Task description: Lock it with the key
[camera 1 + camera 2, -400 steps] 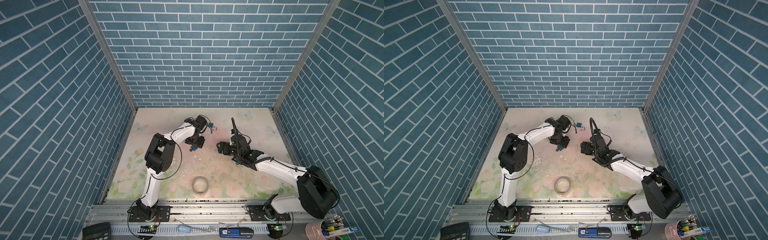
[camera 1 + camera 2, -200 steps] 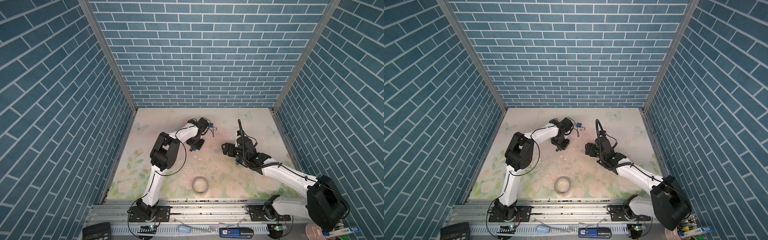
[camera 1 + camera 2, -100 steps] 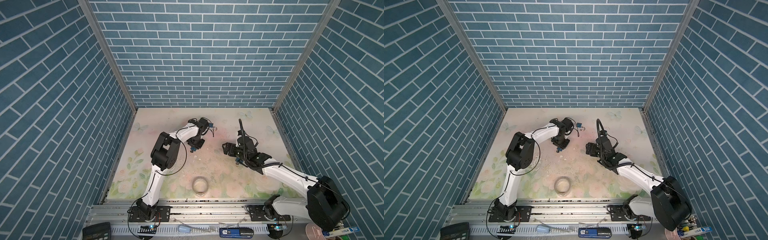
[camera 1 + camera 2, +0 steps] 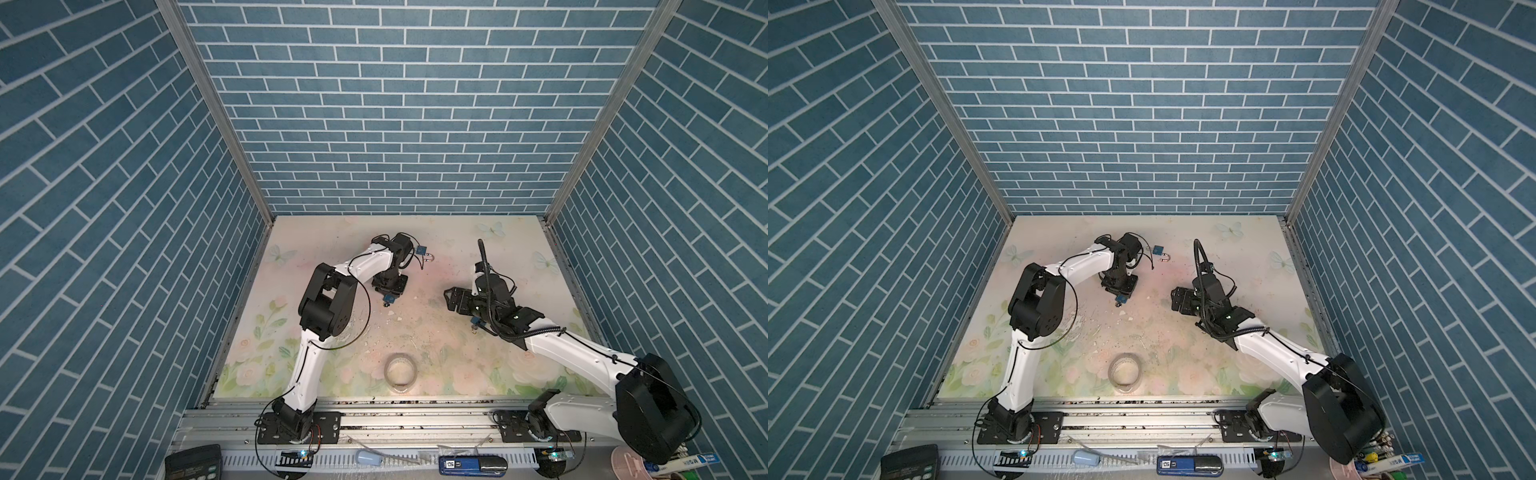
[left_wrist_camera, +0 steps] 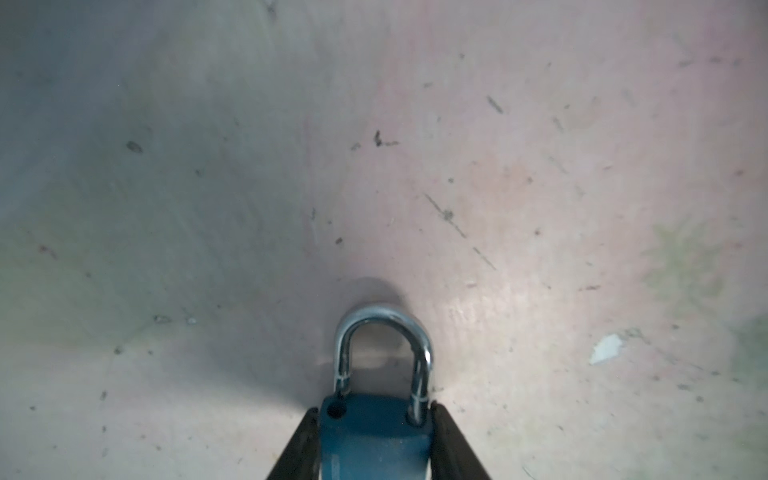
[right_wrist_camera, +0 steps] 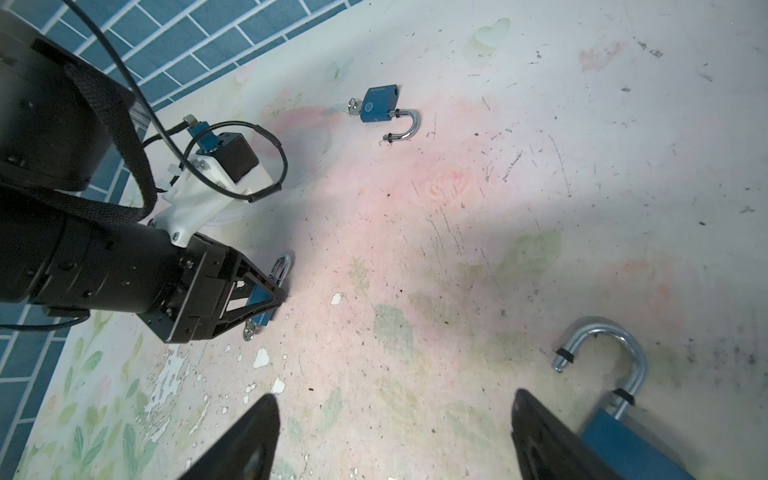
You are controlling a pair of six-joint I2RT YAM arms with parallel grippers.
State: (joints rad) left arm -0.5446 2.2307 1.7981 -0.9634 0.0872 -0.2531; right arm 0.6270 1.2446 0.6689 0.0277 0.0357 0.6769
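In both top views the left tool [image 4: 389,294] stands mid-counter [image 4: 415,345], clamped on a small blue padlock [image 4: 390,298]; print on it, on the far padlock [image 4: 547,250] and on the third padlock [image 4: 475,321] by the right arm is too small to read. In the left wrist view, black fingers [image 5: 299,449] press the blue body, its raised lettering blurred and cut off. In the right wrist view the right tool [image 6: 395,436] is spread wide, holding nothing; a key [image 6: 249,332] hangs under the held padlock, the far padlock's round logo is illegible, and the third padlock's body is cut off.
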